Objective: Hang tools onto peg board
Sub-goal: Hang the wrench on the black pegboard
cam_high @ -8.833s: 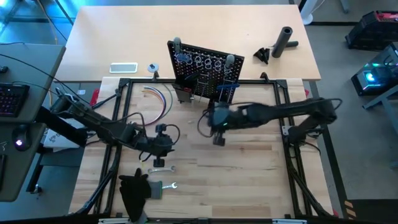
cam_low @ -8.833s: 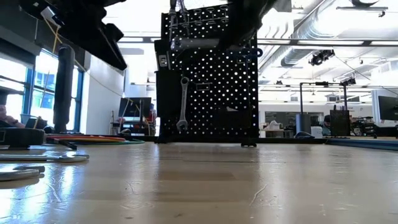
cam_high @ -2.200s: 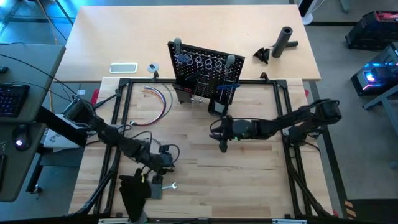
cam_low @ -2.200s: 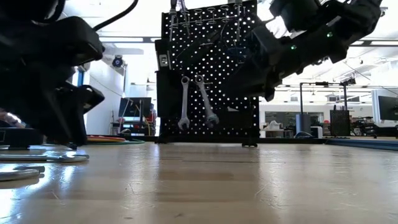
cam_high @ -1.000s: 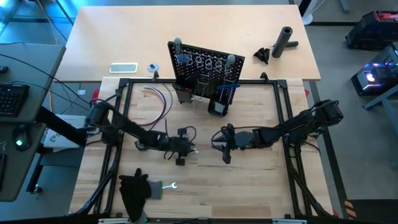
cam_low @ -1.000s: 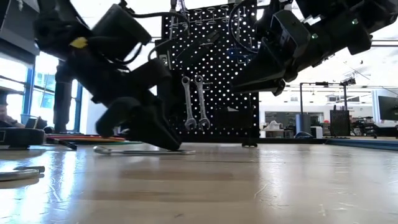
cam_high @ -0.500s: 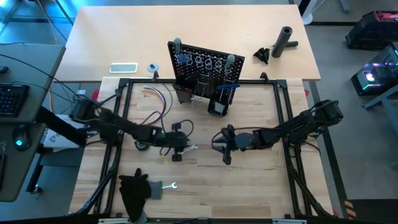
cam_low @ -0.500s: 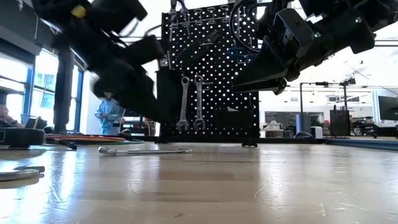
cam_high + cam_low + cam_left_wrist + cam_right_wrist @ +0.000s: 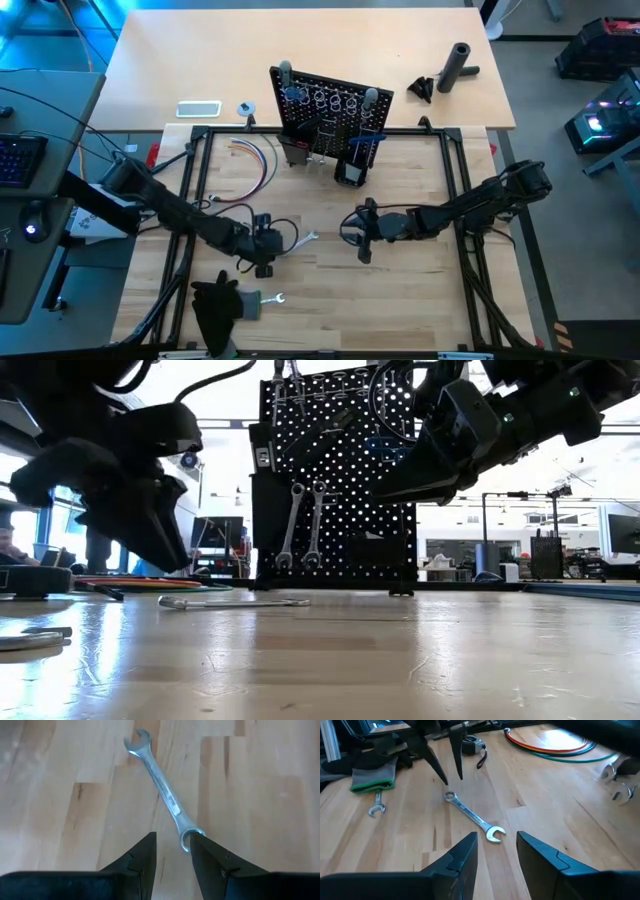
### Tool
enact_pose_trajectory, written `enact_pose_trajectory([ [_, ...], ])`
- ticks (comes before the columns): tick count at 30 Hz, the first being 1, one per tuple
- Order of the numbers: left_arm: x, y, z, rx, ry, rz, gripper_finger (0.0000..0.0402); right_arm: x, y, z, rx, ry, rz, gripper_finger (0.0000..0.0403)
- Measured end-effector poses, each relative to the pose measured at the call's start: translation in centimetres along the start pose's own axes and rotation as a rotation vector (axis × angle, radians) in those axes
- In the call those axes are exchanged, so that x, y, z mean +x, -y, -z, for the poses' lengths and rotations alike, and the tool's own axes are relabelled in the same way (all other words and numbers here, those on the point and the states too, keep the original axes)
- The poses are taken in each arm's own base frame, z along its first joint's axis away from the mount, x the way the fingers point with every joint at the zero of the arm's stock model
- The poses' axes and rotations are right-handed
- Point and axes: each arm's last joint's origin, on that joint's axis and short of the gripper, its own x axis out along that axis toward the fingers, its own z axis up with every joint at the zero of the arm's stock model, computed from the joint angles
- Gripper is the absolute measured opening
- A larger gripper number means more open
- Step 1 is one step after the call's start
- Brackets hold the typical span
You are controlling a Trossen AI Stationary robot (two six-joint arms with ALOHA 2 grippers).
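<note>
At table centre, silver wrench lies flat; stiff, slick steel, likely light; grab mid-shank; left gripper at its 8 o'clock, right gripper at 3, both with fingers apart, empty.

A bundle of coloured wires curls on the wooden table just left of the board. A black glove-like cloth with a green cuff lies near the front edge. On the far tabletop rest 1 black cylinder and 1 white phone-like slab.
</note>
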Motion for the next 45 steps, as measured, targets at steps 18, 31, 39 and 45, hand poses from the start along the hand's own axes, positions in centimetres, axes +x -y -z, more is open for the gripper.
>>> enact_pose_trajectory([
  [18,2.7,0.5,1.1,0.018,-0.09,-0.024,0.0113,-0.1,-0.3,0.1,0.013,-0.006,-0.009,0.0131],
  [31,1.2,0.5,-0.6,-0.048,0.044,0.077,0.0113,-0.1,-0.3,0.1,0.013,-0.006,-0.009,0.0131],
  [39,1.7,0.7,-0.3,-0.04,0.015,0.097,0.0113,-0.1,-0.3,0.1,0.013,-0.006,-0.01,0.0131],
  [45,1.7,0.7,-0.3,-0.038,0.011,0.095,0.0113,-0.1,-0.4,0.1,0.012,-0.006,-0.012,0.0131],
])
